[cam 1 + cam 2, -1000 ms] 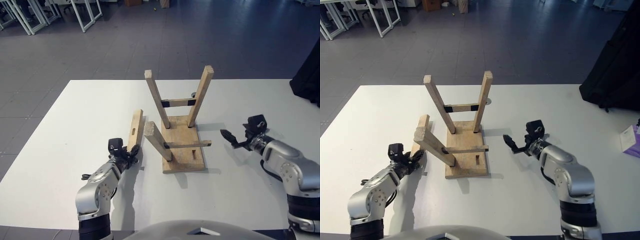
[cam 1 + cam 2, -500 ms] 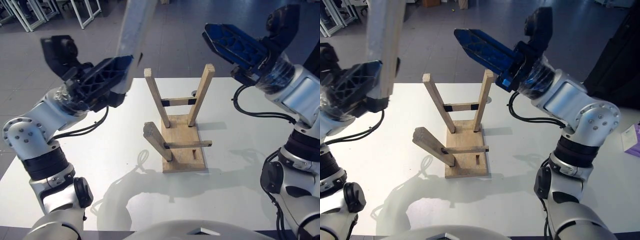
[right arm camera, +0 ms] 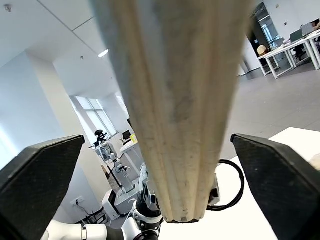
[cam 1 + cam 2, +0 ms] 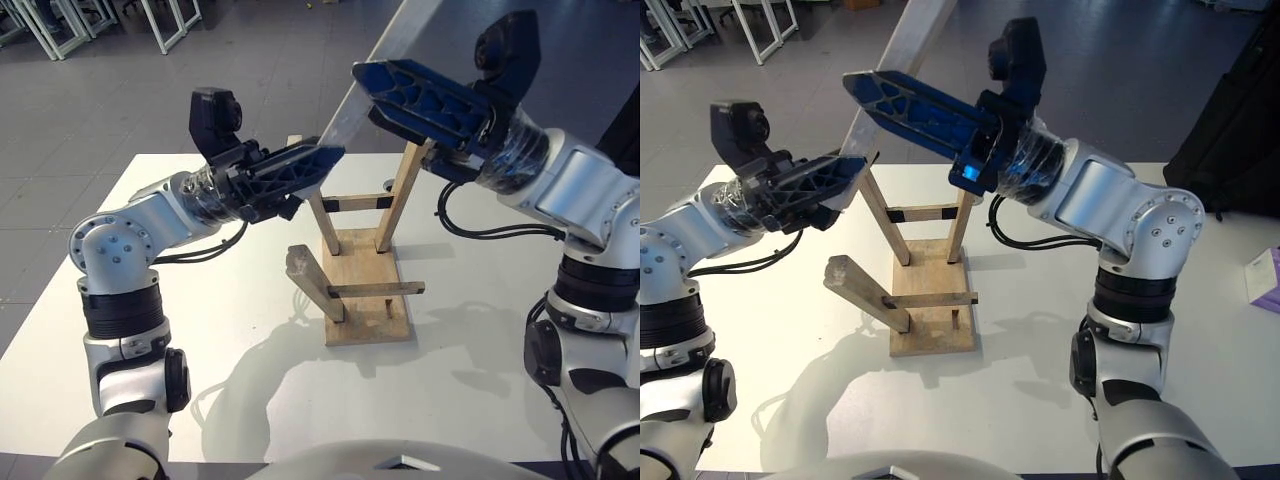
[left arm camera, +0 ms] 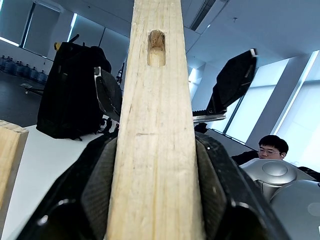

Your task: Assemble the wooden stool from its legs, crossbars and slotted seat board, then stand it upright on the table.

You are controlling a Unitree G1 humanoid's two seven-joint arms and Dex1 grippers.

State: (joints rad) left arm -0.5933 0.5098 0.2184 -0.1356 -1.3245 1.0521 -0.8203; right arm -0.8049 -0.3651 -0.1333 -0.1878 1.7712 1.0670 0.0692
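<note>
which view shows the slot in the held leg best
Left wrist view: the slot faces the camera, on the leg clamped in the left gripper. Both eye views show the leg slanting up, no slot visible; the right wrist view likewise.

Left claw [image 4: 318, 160] clamped, right claw [image 4: 368, 92] spread

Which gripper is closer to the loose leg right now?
Left. The left gripper is shut on the lower part of the leg; the right gripper, open, straddles it higher up with gaps on both sides.
</note>
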